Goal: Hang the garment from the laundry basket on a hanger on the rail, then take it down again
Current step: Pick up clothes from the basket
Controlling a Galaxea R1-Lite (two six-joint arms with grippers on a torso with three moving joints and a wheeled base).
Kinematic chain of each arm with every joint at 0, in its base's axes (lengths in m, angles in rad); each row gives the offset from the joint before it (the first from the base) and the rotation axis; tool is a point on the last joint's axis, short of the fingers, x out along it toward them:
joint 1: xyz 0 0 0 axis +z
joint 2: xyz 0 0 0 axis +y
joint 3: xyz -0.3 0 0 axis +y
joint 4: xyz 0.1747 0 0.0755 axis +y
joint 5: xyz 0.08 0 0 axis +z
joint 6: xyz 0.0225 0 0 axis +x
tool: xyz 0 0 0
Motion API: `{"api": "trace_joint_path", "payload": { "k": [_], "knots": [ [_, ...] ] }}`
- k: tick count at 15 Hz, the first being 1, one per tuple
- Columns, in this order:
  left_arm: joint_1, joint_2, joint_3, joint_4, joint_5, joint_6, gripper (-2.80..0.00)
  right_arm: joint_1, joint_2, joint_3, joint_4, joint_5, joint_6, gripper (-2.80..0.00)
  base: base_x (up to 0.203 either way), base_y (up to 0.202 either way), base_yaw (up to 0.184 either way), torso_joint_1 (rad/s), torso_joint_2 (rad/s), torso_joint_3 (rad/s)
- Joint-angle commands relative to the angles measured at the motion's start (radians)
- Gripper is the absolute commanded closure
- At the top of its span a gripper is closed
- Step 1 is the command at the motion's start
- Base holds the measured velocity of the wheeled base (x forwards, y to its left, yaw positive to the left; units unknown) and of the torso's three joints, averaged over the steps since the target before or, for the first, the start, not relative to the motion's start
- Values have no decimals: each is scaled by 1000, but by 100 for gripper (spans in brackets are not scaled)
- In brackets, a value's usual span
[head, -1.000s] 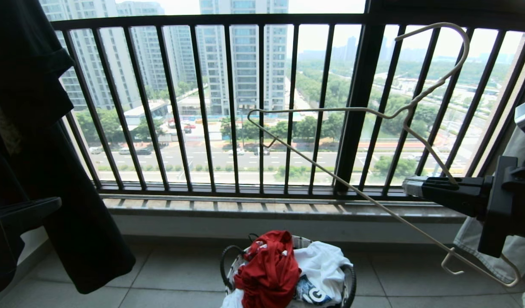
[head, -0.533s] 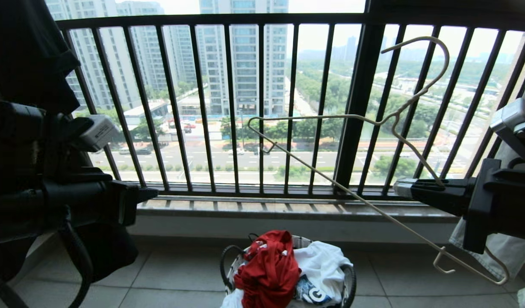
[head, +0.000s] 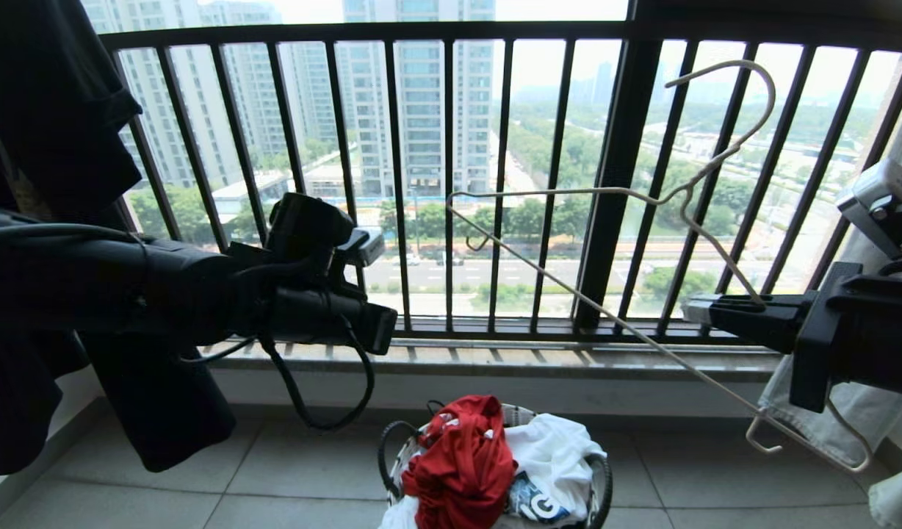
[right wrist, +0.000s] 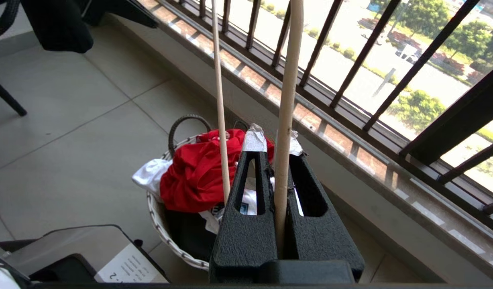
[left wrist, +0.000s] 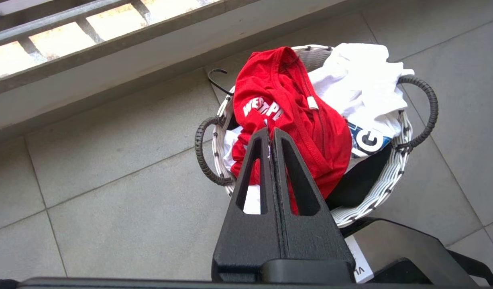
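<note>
Garment point(head: 462, 463): crumpled red T-shirt, lies heaped in the laundry basket point(head: 604, 491) on the tiled floor, beside a white T-shirt point(head: 557, 452), below the window railing point(head: 451, 184). Nothing grips it.
Left gripper point(left wrist: 271, 134): fingers pressed together, empty, poised above the garment, apart from it.
Right gripper point(right wrist: 274, 150): clamped on one wire of the hanger point(head: 642, 242), held tilted in air, right of basket, hook uppermost.
Black shirt point(head: 47, 147) hangs at far left.
</note>
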Motion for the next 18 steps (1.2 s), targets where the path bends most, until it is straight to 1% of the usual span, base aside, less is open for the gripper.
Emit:
{"api": "trace_joint_path", "payload": {
  "k": [1,2,4,5,6,8,10,13,16,18],
  "knots": [
    [-40,202,-79,2,59,1,0,-37,2,-20,-1,3,0,0,0,0,0,0,0,0],
    [-54,241,-95,3,93,2,0,-41,3,-23,-1,3,1,0,0,0,0,0,0,0],
    [-68,309,-123,2,123,0,0,-46,11,-31,-1,3,3,0,0,0,0,0,0,0],
    [-72,346,-141,2,131,-3,-280,-50,14,-34,-1,3,3,0,0,0,0,0,0,0],
    [-78,380,-155,2,149,-5,-280,-57,14,-34,-2,3,3,0,0,0,0,0,0,0],
    [-89,453,-198,2,215,-12,-280,-59,13,-40,-11,3,3,0,0,0,0,0,0,0],
    [-116,493,-219,2,236,-45,-280,-64,13,-39,-29,2,3,0,0,0,0,0,0,0],
    [-147,534,-249,1,320,-53,-280,-64,13,-39,-30,3,3,0,0,0,0,0,0,0],
    [-180,577,-289,1,338,-73,-280,-64,14,-40,-30,3,3,0,0,0,0,0,0,0],
    [-190,621,-334,0,390,-79,-280,-65,13,-40,-32,3,3,0,0,0,0,0,0,0]
  ]
}}
